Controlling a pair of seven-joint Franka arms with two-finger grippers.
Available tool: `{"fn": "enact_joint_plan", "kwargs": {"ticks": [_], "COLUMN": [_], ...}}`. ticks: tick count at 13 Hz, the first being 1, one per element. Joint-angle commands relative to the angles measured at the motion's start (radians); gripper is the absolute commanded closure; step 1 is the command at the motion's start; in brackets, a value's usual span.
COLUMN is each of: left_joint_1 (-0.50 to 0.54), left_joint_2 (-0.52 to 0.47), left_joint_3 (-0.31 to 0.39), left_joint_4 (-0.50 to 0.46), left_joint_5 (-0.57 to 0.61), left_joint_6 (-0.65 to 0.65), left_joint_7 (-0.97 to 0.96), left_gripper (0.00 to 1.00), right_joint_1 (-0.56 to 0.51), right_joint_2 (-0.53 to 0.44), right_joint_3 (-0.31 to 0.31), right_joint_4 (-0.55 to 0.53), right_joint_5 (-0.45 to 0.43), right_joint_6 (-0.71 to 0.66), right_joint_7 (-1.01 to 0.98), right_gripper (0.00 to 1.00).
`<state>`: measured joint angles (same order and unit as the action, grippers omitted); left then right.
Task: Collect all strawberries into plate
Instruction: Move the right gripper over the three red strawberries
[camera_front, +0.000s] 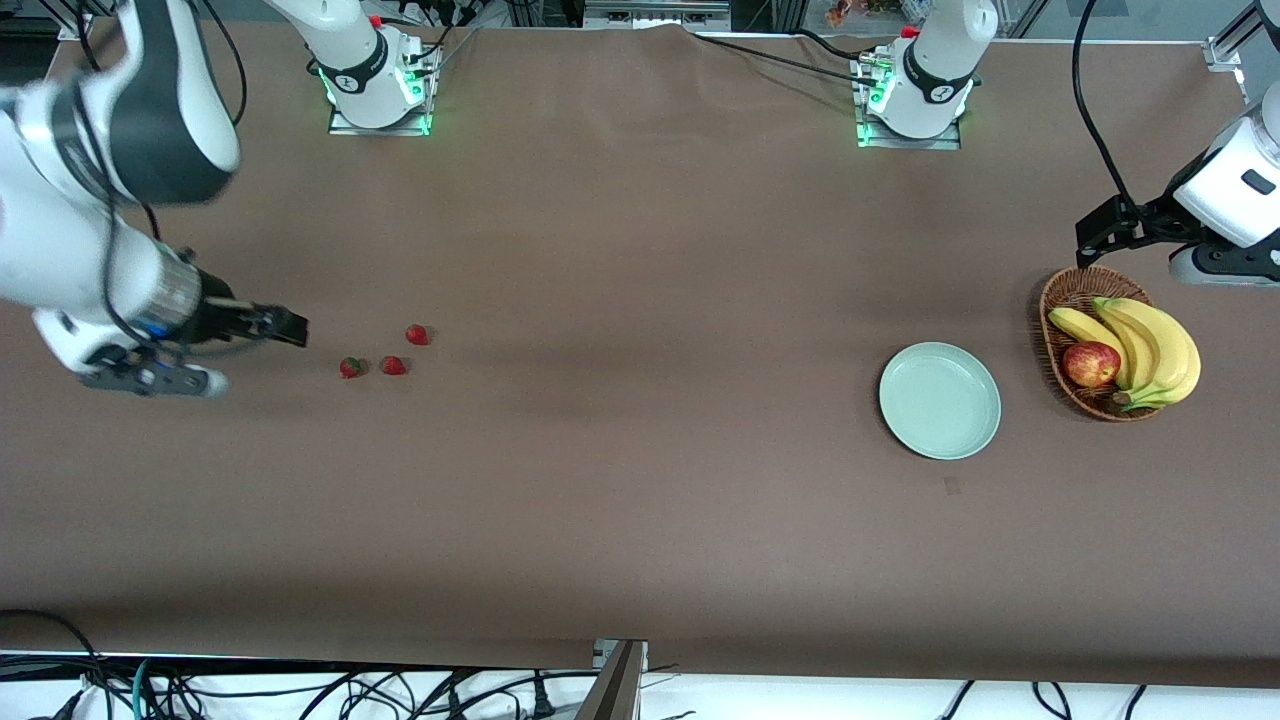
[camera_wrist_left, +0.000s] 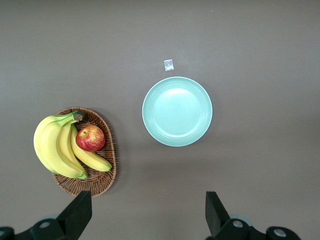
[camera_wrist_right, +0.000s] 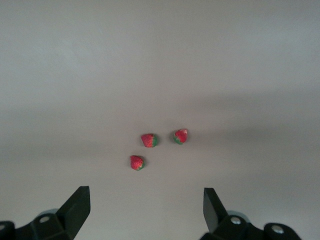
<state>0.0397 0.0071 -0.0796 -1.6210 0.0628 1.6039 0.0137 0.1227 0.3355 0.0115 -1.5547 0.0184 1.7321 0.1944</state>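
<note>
we see three strawberries (camera_front: 388, 354) clustered toward the right arm's end of the table, well apart from the empty mint-green plate (camera_front: 940, 401) beside the fruit basket (camera_front: 1075, 300). our right gripper (camera_front: 285, 326) hangs near them, fingers spread wide and empty, likely lining up a first pick. the left gripper (camera_front: 1100, 232) waits over the basket's edge, likewise wide and empty.

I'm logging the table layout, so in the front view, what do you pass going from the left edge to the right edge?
right gripper → strawberries → plate → basket with apple and bananas, left gripper above it
</note>
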Motion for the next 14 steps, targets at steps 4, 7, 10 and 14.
{"fn": "enact_joint_plan", "kwargs": {"ticks": [4,7,10,14], "left_joint_1": [0.009,0.011,0.012,0.012], "left_joint_2": [-0.022,-0.022,-0.021,-0.022], "left_joint_3": [0.003,0.003,0.003,0.003], "left_joint_4": [-0.014,-0.014,-0.014,-0.014], "left_joint_5": [-0.014,-0.017,-0.017,-0.017], "left_joint_6": [-0.009,-0.01,-0.01,-0.01], "left_joint_7": [0.003,0.003,0.003,0.003], "left_gripper": [0.0,0.0,0.0,0.0], "right_joint_1": [0.037,0.055,0.055,0.045], "right_joint_2": [0.054,0.065,0.082,0.122], "right_joint_3": [0.025,0.034,0.033,0.024], "right_joint_4": [-0.267,-0.422,-0.475,-0.489], "right_joint_5": [-0.006,-0.014,-0.014,-0.015], "right_joint_6": [0.306,0.527,0.595,0.664], "right_joint_7": [0.008,-0.01,-0.047,-0.09], "right_gripper": [0.0,0.05,0.05,0.06]}}
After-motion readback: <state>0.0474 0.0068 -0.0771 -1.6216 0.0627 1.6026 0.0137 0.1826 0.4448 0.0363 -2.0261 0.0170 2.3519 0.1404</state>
